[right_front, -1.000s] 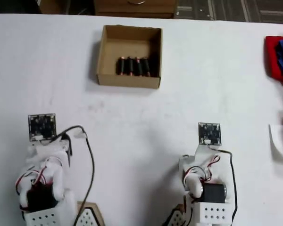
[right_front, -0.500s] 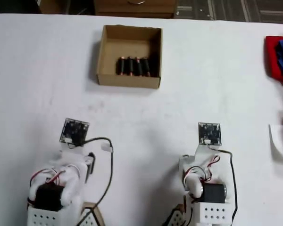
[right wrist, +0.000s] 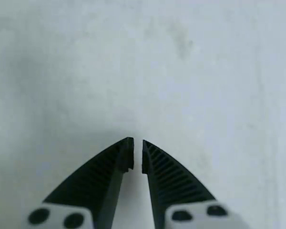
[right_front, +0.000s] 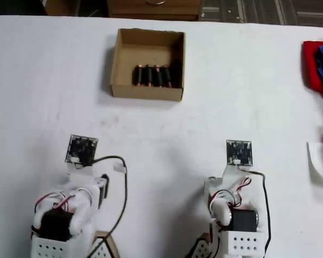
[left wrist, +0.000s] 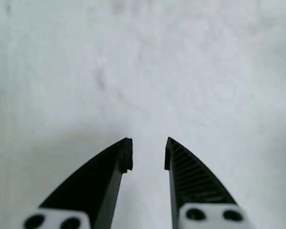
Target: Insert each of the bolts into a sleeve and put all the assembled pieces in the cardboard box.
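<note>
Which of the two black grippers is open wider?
The left arm's black gripper: a clear gap of white table shows between its jaws, whereas the right arm's black gripper leaves only a thin slit.

The high view looks steeply down over the desk (right_front: 231, 80) from afar, while the wrist views peer closely downward past the left claw (left wrist: 148, 155) and right claw (right wrist: 137, 155) at small patches of that same desk.

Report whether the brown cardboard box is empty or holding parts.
Holding parts: a row of dark cylindrical pieces with copper-coloured bands lies side by side on the floor of the brown cardboard box.
</note>
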### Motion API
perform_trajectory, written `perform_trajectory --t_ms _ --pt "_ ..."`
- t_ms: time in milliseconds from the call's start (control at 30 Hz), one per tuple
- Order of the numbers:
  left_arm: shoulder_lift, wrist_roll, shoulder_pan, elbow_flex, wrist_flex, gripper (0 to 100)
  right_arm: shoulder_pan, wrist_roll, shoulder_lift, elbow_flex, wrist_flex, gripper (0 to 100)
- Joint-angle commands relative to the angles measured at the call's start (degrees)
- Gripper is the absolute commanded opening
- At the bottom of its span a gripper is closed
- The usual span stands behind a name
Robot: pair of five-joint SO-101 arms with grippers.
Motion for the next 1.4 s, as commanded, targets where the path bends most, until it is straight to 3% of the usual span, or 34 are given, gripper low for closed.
perform_trajectory --t_ms 0,933,1167,1367 --pt "-1.67 0.44 0.70 -1.80 0.35 13 -0.04 0.26 -1.01 0.62 0.31 2.2" --pt "-1.67 0.26 1.05 -1.80 0.35 13 -0.04 0.26 -1.01 0.62 0.31 2.2" --pt "-1.67 -8.26 3.78 -1.80 0.44 13 -0.04 0.26 -1.01 0.62 0.31 2.2" --pt "-1.67 -8.97 3.43 -1.63 0.35 14 -0.04 0.26 -1.01 0.62 0.31 2.2"
